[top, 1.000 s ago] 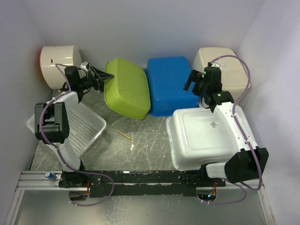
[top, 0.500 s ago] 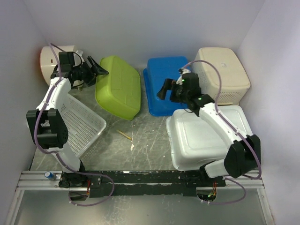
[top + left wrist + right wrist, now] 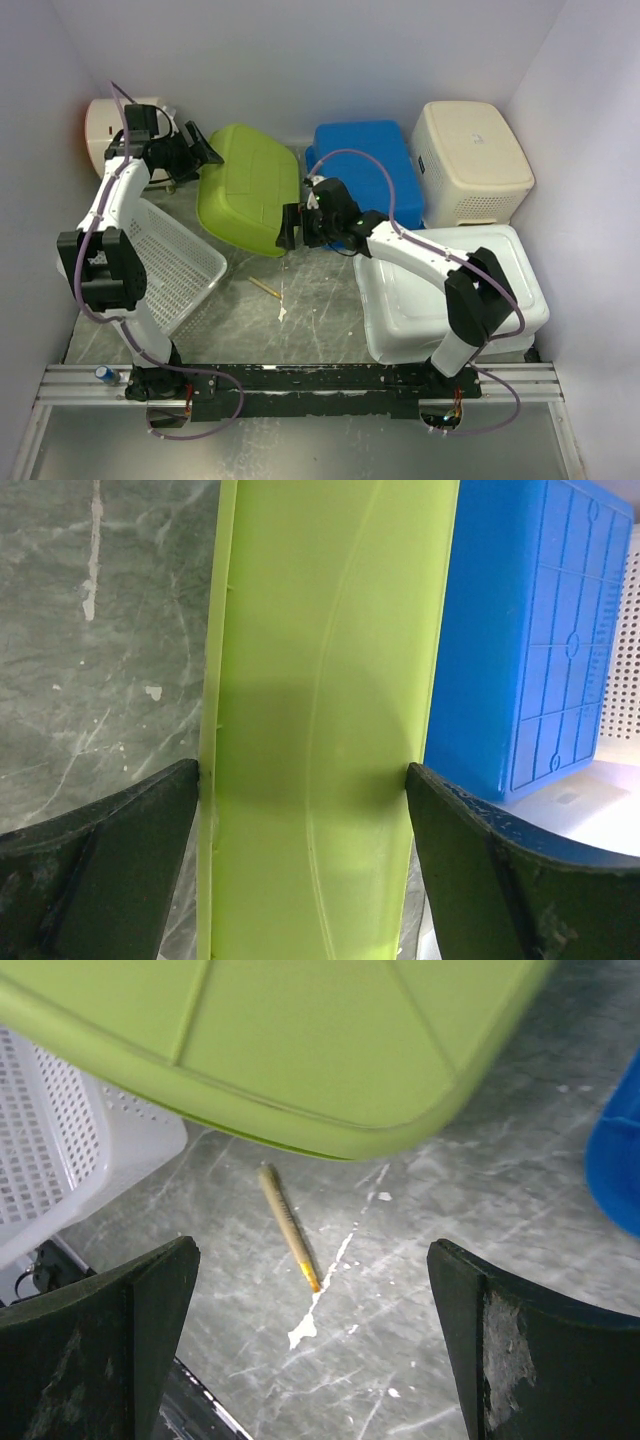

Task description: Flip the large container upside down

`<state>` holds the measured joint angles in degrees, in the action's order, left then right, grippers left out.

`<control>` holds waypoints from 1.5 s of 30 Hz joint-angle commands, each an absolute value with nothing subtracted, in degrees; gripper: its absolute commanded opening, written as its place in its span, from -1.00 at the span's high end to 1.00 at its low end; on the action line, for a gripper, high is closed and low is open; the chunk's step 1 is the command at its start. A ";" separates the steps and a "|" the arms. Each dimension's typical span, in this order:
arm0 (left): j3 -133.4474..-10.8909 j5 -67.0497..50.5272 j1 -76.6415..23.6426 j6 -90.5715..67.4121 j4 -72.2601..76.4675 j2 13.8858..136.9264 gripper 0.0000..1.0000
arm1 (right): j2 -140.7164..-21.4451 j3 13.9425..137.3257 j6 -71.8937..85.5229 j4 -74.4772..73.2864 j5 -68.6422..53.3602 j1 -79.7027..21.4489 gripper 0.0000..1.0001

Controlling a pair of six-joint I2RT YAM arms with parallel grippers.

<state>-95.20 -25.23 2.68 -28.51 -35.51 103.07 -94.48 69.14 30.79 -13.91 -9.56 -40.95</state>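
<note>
The large glossy white rectangular plastic tub sits at 4 o'clock on the grey marbled table. Its smooth base seems to face up. The right gripper hovers spread and empty. The left gripper is spread astride a tilted lime-green tub at 11 o'clock.

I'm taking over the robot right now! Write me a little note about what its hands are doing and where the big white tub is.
Left gripper: jaws wide, one on each side of the wall of the tilted green tub. I cannot tell whether they pinch it.
Right gripper: open and empty, hovering over the table by the green tub's near corner.
Big white tub: at the near right of the table, with neither gripper on it.
Done: the green tub is tilted, but the flip is unfinished.
Left: finish turning the green tub over, then probably free it and draw both arms back.
</note>
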 commanded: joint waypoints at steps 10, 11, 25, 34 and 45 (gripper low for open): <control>-99.04 -17.77 -3.52 -25.33 -36.65 109.55 -0.88 | -99.44 68.35 34.71 -7.31 -8.99 -43.95 -1.00; -99.58 -16.36 -3.52 -24.57 -37.44 109.37 -0.88 | -99.79 68.25 34.72 -7.44 -8.72 -43.96 -1.00; -93.52 -3.29 -4.04 -22.53 -44.57 90.31 -0.85 | -115.13 81.07 35.29 -5.46 -2.25 -43.91 -1.00; -78.28 -0.67 -4.04 -24.89 -46.23 76.79 -0.84 | -122.92 90.77 35.32 -5.93 4.44 -42.77 -1.00; -64.88 7.29 -4.04 -31.46 -38.99 76.98 -0.66 | -95.20 64.06 32.10 -3.37 9.77 -42.64 -1.00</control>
<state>-67.61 2.81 -3.92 -28.10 -44.31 76.09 -102.59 66.76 34.39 -2.83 4.78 -42.92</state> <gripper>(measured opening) 0.855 0.999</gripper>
